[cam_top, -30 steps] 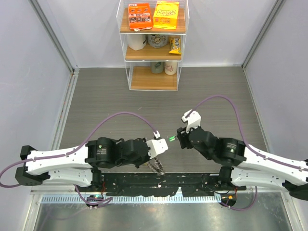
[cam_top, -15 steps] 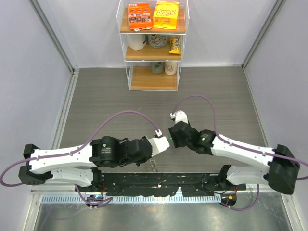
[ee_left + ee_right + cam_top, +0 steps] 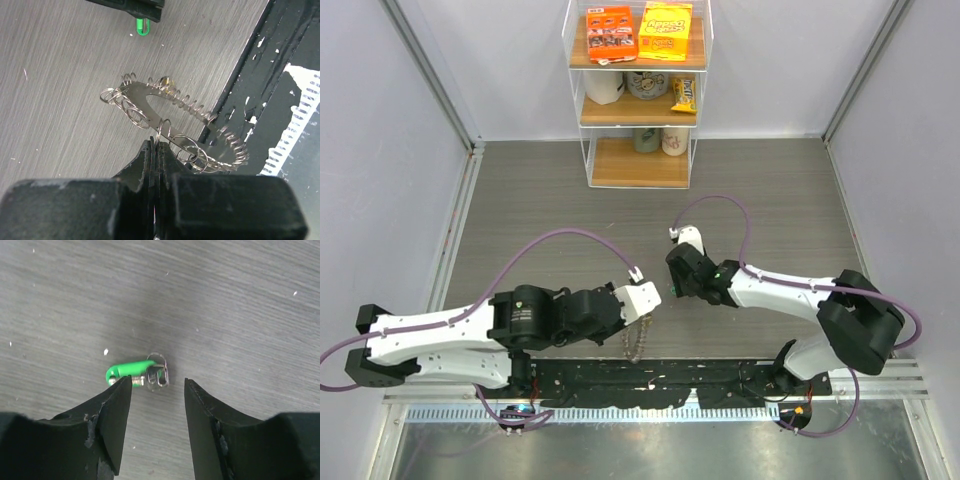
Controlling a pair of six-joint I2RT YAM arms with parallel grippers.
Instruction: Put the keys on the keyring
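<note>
The keyring (image 3: pixel 197 145), a toothed metal wreath with small wire loops, hangs from my left gripper (image 3: pixel 157 145), which is shut on one of its small loops. In the top view it dangles (image 3: pixel 635 342) under that gripper (image 3: pixel 639 314) near the table's front edge. The green-headed key (image 3: pixel 129 372), with small silver loops on it, lies flat on the table. My right gripper (image 3: pixel 157 385) is open just above it, one finger on each side. The key also shows in the left wrist view (image 3: pixel 142 26). A small brassy bit (image 3: pixel 165 80) sits on the ring's far rim. No black-headed key is distinguishable.
A clear shelf rack (image 3: pixel 640 95) with snack packs and cups stands at the back centre. A black rail (image 3: pixel 660 380) runs along the near edge, right under the hanging keyring. Grey walls close both sides.
My right gripper has come down to just above the table, still half open; the green key lies on the table below it. My left gripper has pulled back slightly, the keyring hanging lower.
</note>
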